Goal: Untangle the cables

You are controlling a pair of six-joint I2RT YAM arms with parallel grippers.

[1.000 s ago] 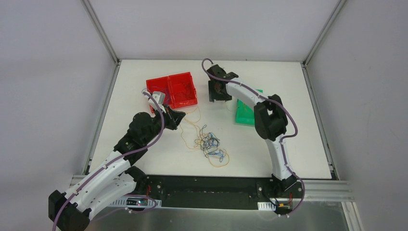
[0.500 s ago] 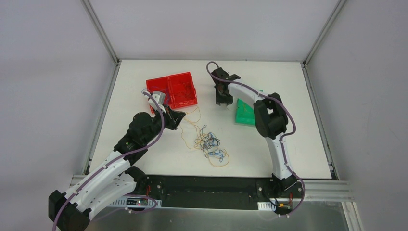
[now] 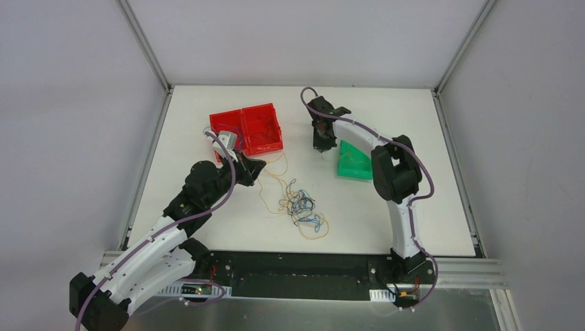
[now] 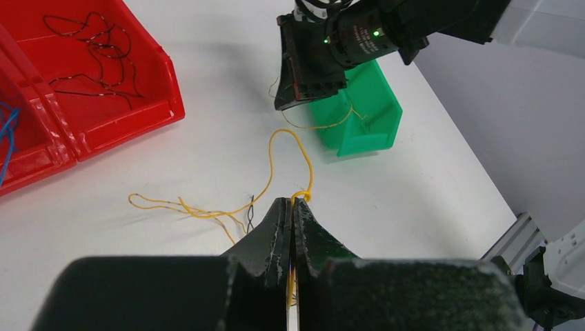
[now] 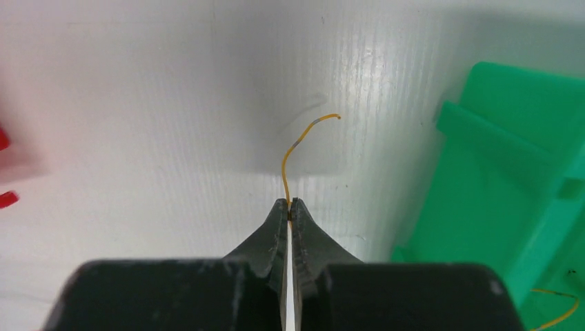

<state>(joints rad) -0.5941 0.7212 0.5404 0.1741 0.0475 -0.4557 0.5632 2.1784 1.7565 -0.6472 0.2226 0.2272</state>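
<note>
Cables (image 3: 300,207): main tangle on surface (image 3: 386,207), unsorted. Few strands already in red bins (image 4: 124,127), green bin (image 5: 497,158). Left tool (image 4: 291,205), right tool (image 5: 290,204) pressed together, each pinching yellow strand (image 5: 284,176). Task early; bulk remains.

Bright, even overhead light floods the white table (image 3: 428,138), leaving soft shadows. Right wrist view: glare streaks the surface, the yellow cable (image 5: 286,172) sharp, the red bin (image 5: 5,200) blurred at the edge.
</note>
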